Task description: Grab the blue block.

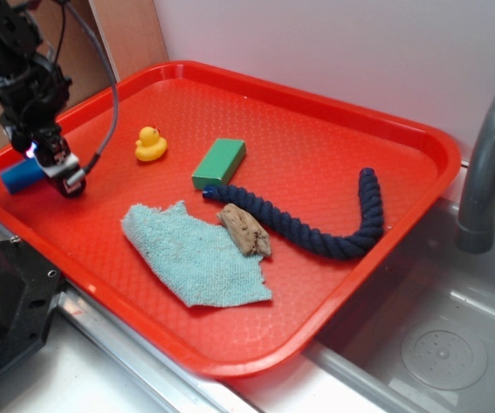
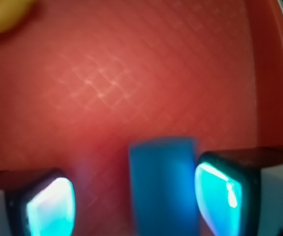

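The blue block (image 2: pixel 164 184) is lying on the red tray (image 1: pixel 333 129) near its left rim, and the gripper (image 1: pixel 55 165) is standing over it. In the wrist view the jaws are spread, with the block sitting between the two fingertips (image 2: pixel 50 206) but much closer to the right one, nearly touching it, while a wide gap is remaining on the left.

I am judging that this off-centre placing is the risk: when the jaws are closing, the right finger may push the block first and turn or slide it toward the left finger.

The wrist view is blurred, so the block's edges are soft, and its lower end is cut off. In the exterior view the gripper is covering only the right end of the block. The yellow duck (image 1: pixel 150 144) is staying well apart.
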